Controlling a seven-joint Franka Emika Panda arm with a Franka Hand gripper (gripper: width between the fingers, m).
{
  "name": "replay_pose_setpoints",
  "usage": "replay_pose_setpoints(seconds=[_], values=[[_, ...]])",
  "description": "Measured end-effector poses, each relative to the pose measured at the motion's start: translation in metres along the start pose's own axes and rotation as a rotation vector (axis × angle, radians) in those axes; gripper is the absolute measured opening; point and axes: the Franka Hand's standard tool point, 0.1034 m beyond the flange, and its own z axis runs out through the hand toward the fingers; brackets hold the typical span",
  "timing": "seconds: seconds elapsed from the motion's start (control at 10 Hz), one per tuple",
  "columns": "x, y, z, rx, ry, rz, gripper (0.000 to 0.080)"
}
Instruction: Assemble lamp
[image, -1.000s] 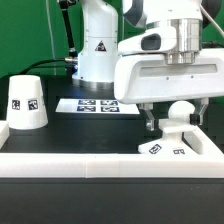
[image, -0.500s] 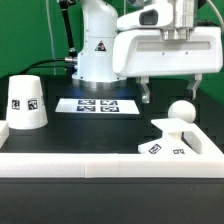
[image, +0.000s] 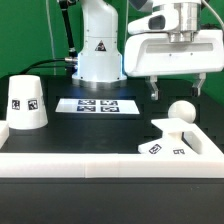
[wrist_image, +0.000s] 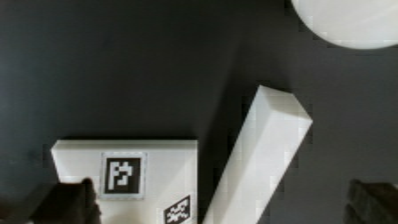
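Observation:
The white ball-shaped bulb (image: 181, 112) sits on the table behind the flat angular lamp base (image: 170, 146), which carries square tags, at the exterior view's right. My gripper (image: 175, 88) hangs open and empty above the table near the base, not touching it. The truncated-cone shade (image: 25, 102) with its black-and-white tags stands apart at the exterior view's left. In the wrist view the bulb (wrist_image: 356, 20) is at the frame edge. The tagged base (wrist_image: 125, 170) lies between my dark fingertips (wrist_image: 71, 205), with the gripper (wrist_image: 222, 208) wide open.
The marker board (image: 95, 105) lies flat behind the middle of the table. The big white robot pedestal (image: 98, 50) stands behind it. A low white wall (image: 90, 162) runs along the front edge and up the left side.
My gripper has risen. The bulb stays on the table behind the base.

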Motion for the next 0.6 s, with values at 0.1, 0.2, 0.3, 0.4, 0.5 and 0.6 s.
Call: replay_pose_setpoints(seconds=[0.1, 0.2, 0.3, 0.4, 0.5, 0.6], values=[[0.0, 0.0, 0.0, 0.0, 0.0, 0.003, 0.0699], [0.0, 0.001, 0.0, 0.001, 0.0, 0.01, 0.0699], [-0.001, 0.01, 0.001, 0.002, -0.012, 0.019, 0.0699], [-0.006, 0.014, 0.001, 0.01, -0.02, 0.171, 0.0699], [-0.013, 0.014, 0.002, 0.019, -0.03, 0.299, 0.0699], [-0.019, 0.01, 0.004, 0.024, -0.041, 0.399, 0.0699]])
